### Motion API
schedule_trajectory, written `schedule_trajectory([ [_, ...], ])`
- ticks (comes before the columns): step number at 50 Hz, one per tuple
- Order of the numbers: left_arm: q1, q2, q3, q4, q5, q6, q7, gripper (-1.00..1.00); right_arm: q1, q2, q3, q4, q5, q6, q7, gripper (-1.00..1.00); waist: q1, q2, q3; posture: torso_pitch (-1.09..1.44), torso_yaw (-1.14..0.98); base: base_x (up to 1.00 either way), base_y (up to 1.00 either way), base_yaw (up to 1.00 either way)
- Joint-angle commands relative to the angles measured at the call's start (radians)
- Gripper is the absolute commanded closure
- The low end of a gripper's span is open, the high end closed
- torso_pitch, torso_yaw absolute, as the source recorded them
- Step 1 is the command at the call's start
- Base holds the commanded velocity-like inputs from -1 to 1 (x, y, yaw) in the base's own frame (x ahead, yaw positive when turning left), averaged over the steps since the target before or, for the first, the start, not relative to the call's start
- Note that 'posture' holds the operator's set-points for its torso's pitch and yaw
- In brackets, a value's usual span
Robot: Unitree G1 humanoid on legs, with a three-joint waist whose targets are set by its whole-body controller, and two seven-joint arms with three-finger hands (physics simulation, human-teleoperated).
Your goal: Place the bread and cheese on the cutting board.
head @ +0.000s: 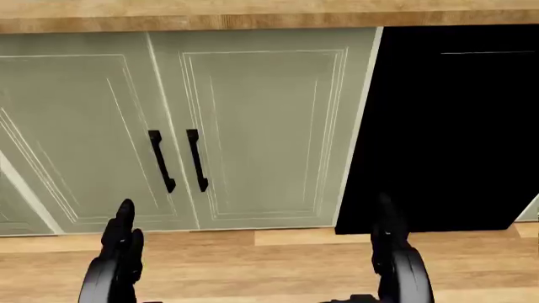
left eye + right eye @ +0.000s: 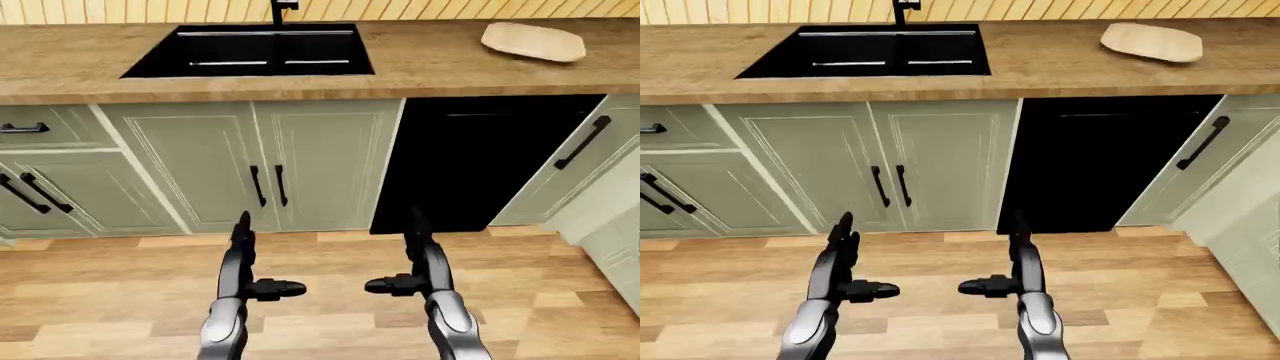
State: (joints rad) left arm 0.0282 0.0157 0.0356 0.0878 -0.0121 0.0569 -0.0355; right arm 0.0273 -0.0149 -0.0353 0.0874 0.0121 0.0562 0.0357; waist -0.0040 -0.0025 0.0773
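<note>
While the robot stands on a wooden floor [image 2: 330, 259] facing a run of pale green kitchen cabinets [image 2: 260, 161], both of its dark hands are raised low in the eye views, below the cabinet doors. The left hand [image 2: 243, 266] has its long fingers pointing up toward the cabinets and its thumb sticking out sideways to the right, so the fingers are spread apart and grip nothing. The right hand [image 2: 420, 266] mirrors it, thumb pointing left toward the other hand, fingers likewise apart and empty.

Above the cabinets runs a wooden counter [image 2: 430, 64]. A black sink [image 2: 255, 51] is set into the counter directly above the double doors, with a dark tap [image 2: 281, 9] at its top edge. To the right of the sink, well apart from it on the same counter, lies a pale wooden cutting board [image 2: 533, 40], with nothing on it. Bread and cheese do not show in any view.

Below the counter and to the right of the double doors is a flat black panel [image 2: 480, 161]. The doors carry two black vertical handles [image 2: 268, 185] side by side. The head view shows the cabinet doors, the black panel and the tips of both hands.
</note>
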Motion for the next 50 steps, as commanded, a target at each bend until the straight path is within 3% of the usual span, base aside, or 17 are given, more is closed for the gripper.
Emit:
schedule_trajectory([
  [1,-0.021,0.002,0.002,-0.107,-0.01,-0.042,-0.001,-1.0,-0.026,-0.005,0.002,-0.094,-0.003,-0.06,0.001,-1.0,-0.002,-0.008,-0.001,0.0,0.0,0.0,0.0,0.0],
  [3,-0.016,0.001,0.0,-0.122,-0.01,-0.031,-0.001,-1.0,-0.029,-0.005,0.002,-0.083,-0.003,-0.067,0.005,-1.0,0.008,-0.001,-0.062,0.0,0.0,0.0,0.0,0.0],
  [4,-0.016,0.001,0.0,-0.121,-0.01,-0.032,-0.002,-1.0,-0.029,-0.004,0.003,-0.083,-0.003,-0.065,0.006,-1.0,0.008,-0.001,-0.051,0.0,0.0,0.0,0.0,0.0],
  [5,-0.014,0.001,0.0,-0.126,-0.01,-0.029,-0.002,-1.0,-0.03,-0.004,0.002,-0.08,-0.001,-0.065,0.009,-1.0,0.006,-0.006,-0.016,0.0,0.0,0.0,0.0,0.0],
  [7,-0.016,0.001,0.001,-0.122,-0.01,-0.031,-0.002,-1.0,-0.032,-0.005,0.002,-0.073,0.0,-0.07,0.013,-1.0,0.007,-0.007,-0.069,0.0,0.0,0.0,0.0,0.0],
  [8,-0.019,0.001,0.001,-0.116,-0.011,-0.035,-0.003,-1.0,-0.031,-0.004,0.004,-0.077,0.0,-0.066,0.014,-1.0,0.007,-0.007,-0.075,0.0,0.0,0.0,0.0,0.0],
  [19,-0.023,0.0,0.001,-0.109,-0.011,-0.038,0.001,-1.0,-0.034,-0.005,0.005,-0.068,-0.01,-0.072,0.011,-1.0,0.007,-0.003,-0.085,0.0,0.0,0.0,0.0,0.0],
  [22,0.022,-0.001,-0.033,-0.206,0.032,-0.085,-0.008,-1.0,-0.036,-0.002,-0.001,-0.075,0.016,-0.064,0.018,-1.0,0.007,-0.003,-0.091,0.0,0.0,0.0,0.0,0.0],
  [28,-0.007,0.001,-0.016,-0.338,0.028,0.078,-0.005,-1.0,-0.069,0.005,0.024,-0.309,-0.013,0.14,-0.017,-1.0,0.011,-0.005,-0.091,0.0,0.0,0.0,0.0,0.0],
  [30,-0.062,0.007,0.013,-0.472,0.015,0.24,0.013,-1.0,-0.099,0.005,0.033,-0.454,-0.006,0.259,-0.02,-1.0,0.009,-0.002,-0.091,0.0,0.0,0.0,0.0,0.0],
  [34,-0.221,0.044,0.056,-0.69,-0.014,0.527,0.023,-1.0,-0.29,-0.018,0.007,-0.632,-0.004,0.522,-0.031,-1.0,0.008,-0.001,-0.091,0.0,0.0,0.0,0.0,0.0],
  [38,-0.439,0.091,0.073,-0.738,-0.013,0.707,0.065,-1.0,-0.499,-0.074,-0.022,-0.674,-0.027,0.706,-0.028,-1.0,0.009,-0.001,-0.086,0.0,0.0,0.0,0.0,0.0],
  [42,-0.715,0.166,0.142,-0.739,-0.075,0.96,0.101,-1.0,-0.769,-0.135,-0.073,-0.64,0.018,0.891,-0.028,-1.0,0.009,0.0,-0.081,0.0,0.0,0.0,0.0,0.0],
  [43,-0.747,0.214,0.122,-0.698,-0.039,0.977,0.122,-1.0,-0.802,-0.156,-0.074,-0.629,0.011,0.915,-0.039,-1.0,0.008,0.002,-0.077,0.0,0.0,0.0,0.0,0.0],
  [44,-0.832,0.213,0.181,-0.668,-0.067,1.018,0.141,-1.0,-0.859,-0.178,-0.074,-0.605,0.017,0.946,-0.03,-1.0,0.006,0.003,-0.072,0.0,0.0,0.0,0.0,0.0],
  [47,-0.956,0.275,0.205,-0.68,-0.131,1.13,0.152,-1.0,-0.974,-0.196,-0.11,-0.553,0.065,0.959,-0.023,-1.0,0.005,0.006,-0.06,0.0,0.0,0.0,0.0,0.0],
  [50,-1.034,0.32,0.193,-0.693,-0.182,1.191,0.143,-1.0,-1.076,-0.221,-0.143,-0.489,0.095,0.959,-0.069,-1.0,0.002,0.008,-0.048,0.0,0.0,0.0,0.0,0.0],
])
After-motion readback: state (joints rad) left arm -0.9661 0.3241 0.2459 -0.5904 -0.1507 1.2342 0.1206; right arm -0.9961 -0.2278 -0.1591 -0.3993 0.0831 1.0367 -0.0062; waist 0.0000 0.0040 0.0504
